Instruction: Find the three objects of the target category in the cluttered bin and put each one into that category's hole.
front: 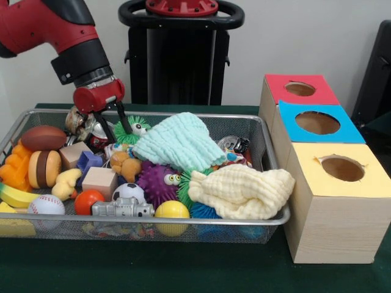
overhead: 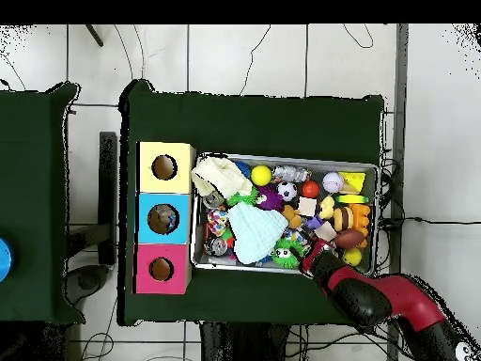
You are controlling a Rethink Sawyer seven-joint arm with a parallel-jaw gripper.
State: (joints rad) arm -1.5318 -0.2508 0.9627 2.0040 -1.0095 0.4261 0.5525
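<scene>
We are reaching into the bin (front: 269,215) with our gripper (front: 114,127) over its far side, left of centre, the two black fingers (front: 124,122) standing apart and pointing down among the toys, closed on nothing that we can see. They are hanging just beside a green spiky ball (front: 135,130) and a small can (front: 96,135), near a brown bear (front: 124,165).

We are judging the task barely begun. The bin is looking full: a mint cloth (front: 178,143) and a cream cloth (front: 241,190) are lying over the middle and right, with a purple spiky ball (front: 157,182), a soccer ball (front: 129,193), a baseball (front: 45,204), a yellow ball (front: 171,210), wooden blocks, a burger (front: 44,168) and a football (front: 43,138) around them.

The three boxes are standing beside the bin: red hole (front: 300,89), blue hole (front: 317,122), yellow hole (front: 343,168). In the overhead view something is showing inside the blue hole, though we cannot tell what; the other two are looking dark. We cannot tell which category is the target, so the three objects are presumably among the clutter, perhaps partly under the cloths. Searching, picking and dropping all seem left to do.
</scene>
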